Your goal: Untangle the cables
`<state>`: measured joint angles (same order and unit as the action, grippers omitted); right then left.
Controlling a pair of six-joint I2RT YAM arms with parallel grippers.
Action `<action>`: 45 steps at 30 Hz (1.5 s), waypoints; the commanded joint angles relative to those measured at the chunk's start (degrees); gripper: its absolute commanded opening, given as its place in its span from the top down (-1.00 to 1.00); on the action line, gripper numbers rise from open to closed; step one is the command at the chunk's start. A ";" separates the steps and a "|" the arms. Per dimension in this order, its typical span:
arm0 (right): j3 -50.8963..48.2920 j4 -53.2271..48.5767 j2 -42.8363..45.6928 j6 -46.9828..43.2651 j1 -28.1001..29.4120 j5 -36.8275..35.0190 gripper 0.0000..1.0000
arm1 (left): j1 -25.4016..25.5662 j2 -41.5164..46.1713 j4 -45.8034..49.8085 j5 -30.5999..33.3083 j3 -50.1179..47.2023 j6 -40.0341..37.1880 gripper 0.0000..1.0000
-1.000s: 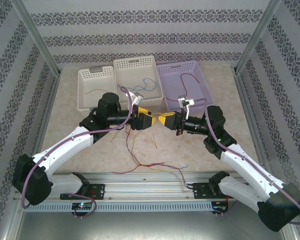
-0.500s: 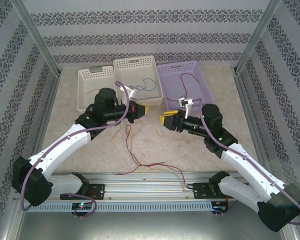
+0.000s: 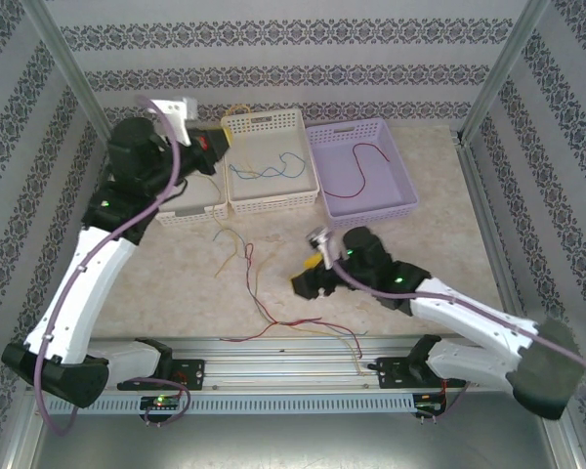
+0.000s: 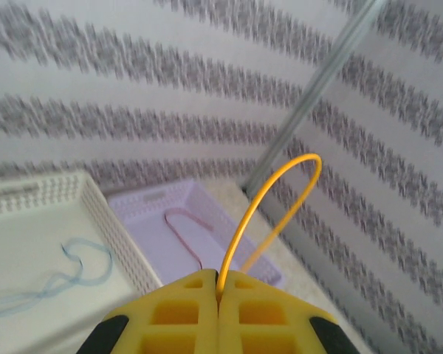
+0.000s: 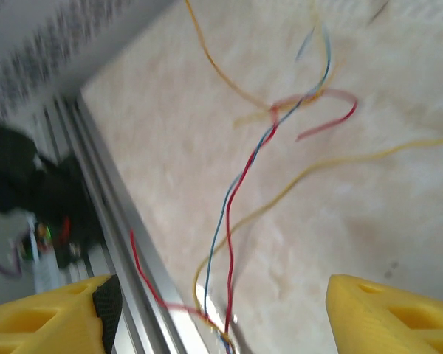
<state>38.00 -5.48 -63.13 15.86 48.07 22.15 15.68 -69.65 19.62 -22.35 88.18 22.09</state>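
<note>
Since the earlier frame both arms are parting from mid-table: the left is swinging up to 11 o'clock, the right is sinking toward 6 o'clock.

Top external. We are logging the left claw [image 3: 215,147] raised by the left white basket [image 3: 205,207], a yellow cable [image 3: 238,106] arching from it. The right claw [image 3: 308,280] is hanging low beside the loose tangle [image 3: 273,318], which is lying at its 7 o'clock, long axis running 11 to 5; the right arm is the nearer. A blue cable [image 3: 264,171] is resting in the middle white basket [image 3: 273,200], a red cable [image 3: 366,161] in the purple basket [image 3: 371,210].

Left wrist. We are noting the pads [image 4: 266,310] clamped together on the yellow cable's loop.

Right wrist. We are recording the fingers [image 5: 44,321] spread wide, nothing held, with tangle strands running between them from 6 to 1 o'clock across the pale, flat table [image 5: 369,221]; the rail [image 5: 107,199] is sitting at 8 o'clock. We are judging the room ample, the patterned walls [image 3: 293,59] standing well apart.
</note>
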 commanded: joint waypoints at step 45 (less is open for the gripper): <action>-2.92 -3.74 5.89 -1.03 11.18 -10.46 -0.48 | -15.25 -21.01 -8.19 25.56 3.92 -11.81 1.00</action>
<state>36.05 -9.28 -58.33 13.47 59.35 10.96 1.41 -90.63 17.54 2.22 95.44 9.17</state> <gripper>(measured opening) 0.740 0.048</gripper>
